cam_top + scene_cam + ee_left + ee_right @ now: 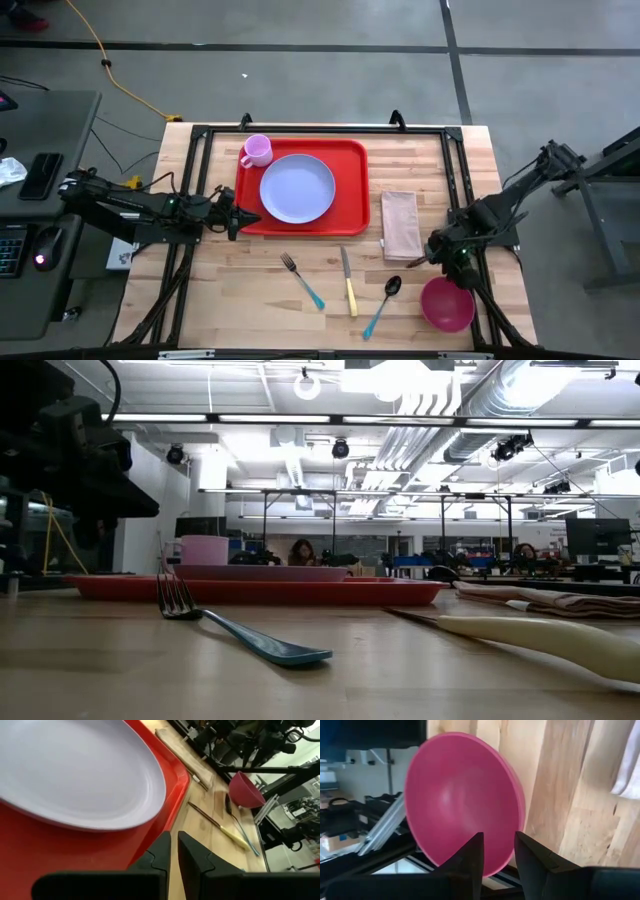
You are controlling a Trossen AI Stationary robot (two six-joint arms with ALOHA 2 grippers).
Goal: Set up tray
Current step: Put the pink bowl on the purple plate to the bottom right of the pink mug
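The red tray (352, 190) sits mid-worktop (300, 320) carrying plate (297, 188) and cup (257, 150) — likely stiff, light, slick plastic, best pinched at its low rim, where the left gripper (240, 217) waits, fingers (160, 854) narrowly parted, empty; the right gripper (450, 262), ajar, hovers by a pink bowl (446, 304).

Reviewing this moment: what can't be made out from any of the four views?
- Mug contents: too small in the high view; side-on in the low view.
- Whether the right gripper touches the pink bowl: its fingers frame the rim, but contact isn't clear.
- Whether the left gripper, at the tray edge, touches it.
- Bowl in the low view: out of frame.
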